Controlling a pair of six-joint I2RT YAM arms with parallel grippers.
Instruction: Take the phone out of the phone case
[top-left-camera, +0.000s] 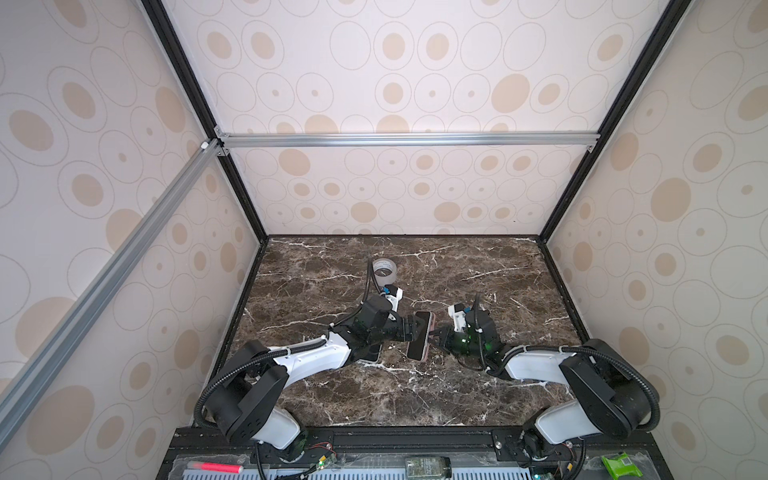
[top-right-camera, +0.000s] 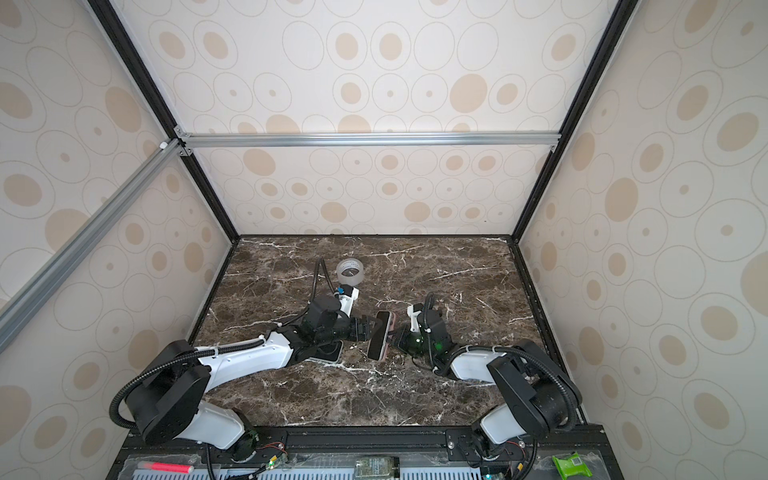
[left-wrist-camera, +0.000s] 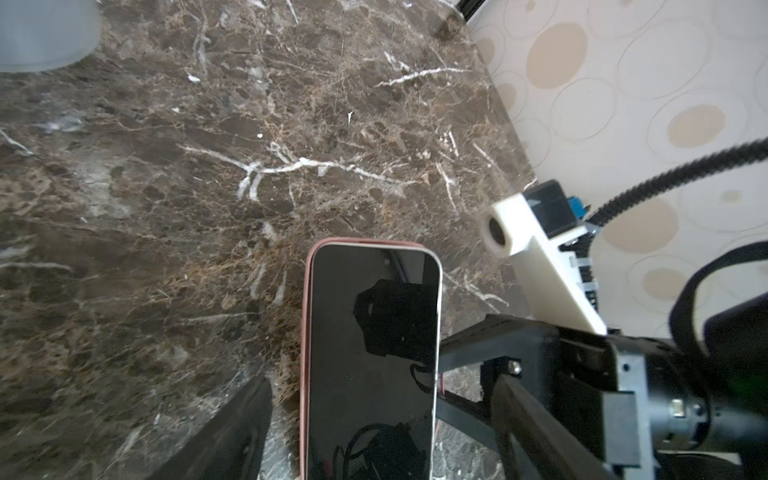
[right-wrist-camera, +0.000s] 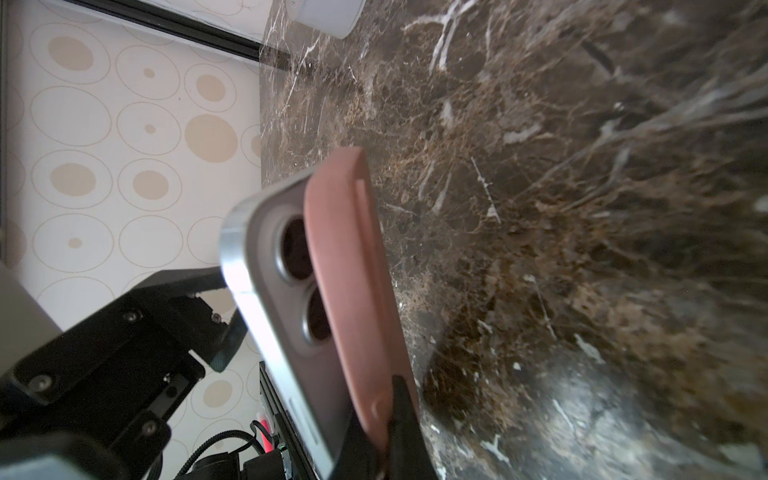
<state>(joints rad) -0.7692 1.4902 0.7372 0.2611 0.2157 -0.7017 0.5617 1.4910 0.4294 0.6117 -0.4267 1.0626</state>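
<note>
A phone (top-left-camera: 419, 337) (top-right-camera: 379, 338) with a dark screen sits in a pink phone case (top-left-camera: 431, 328) (top-right-camera: 391, 328), held on edge above the middle of the marble table in both top views. My left gripper (top-left-camera: 412, 328) (left-wrist-camera: 380, 380) is open; its fingers (left-wrist-camera: 237, 432) straddle the phone (left-wrist-camera: 374, 353) with a gap on the pink-rimmed side. My right gripper (top-left-camera: 436, 335) (right-wrist-camera: 386, 415) is shut on the case's edge (right-wrist-camera: 353, 291). There the case stands away from the phone's silver back and camera lenses (right-wrist-camera: 266, 291). The pink rim (left-wrist-camera: 306, 332) shows along one long side and the end.
A roll of clear tape (top-left-camera: 384, 270) (top-right-camera: 350, 270) stands behind the left arm. A dark flat slab with a pale rim (top-right-camera: 328, 353) lies under the left wrist. A pink marker (top-left-camera: 216, 467), a bottle (top-left-camera: 428, 465) and a green packet (top-left-camera: 619, 463) lie on the front ledge.
</note>
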